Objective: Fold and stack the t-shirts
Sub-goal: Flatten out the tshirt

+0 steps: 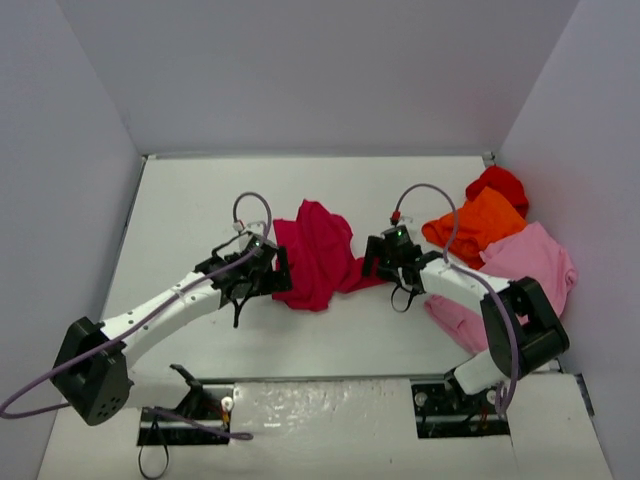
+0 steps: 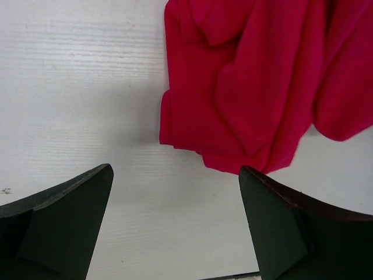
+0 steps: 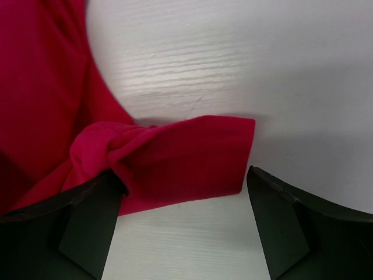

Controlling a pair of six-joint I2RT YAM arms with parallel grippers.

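We see the crimson shirt [image 1: 320, 255] crumpled mid-tabletop [image 1: 200, 200], between both arms. Our left gripper [image 2: 175, 175] stands open just short of its near edge. Our right gripper [image 3: 183, 175], also open, straddles the sleeve [image 3: 192, 151], so it sits nearer.

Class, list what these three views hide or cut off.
Top view: the right arm covers part of the light pink shirt.
Top view: the orange shirt hides part of the red shirt.
Both wrist views: frame edges cut off the crimson shirt.
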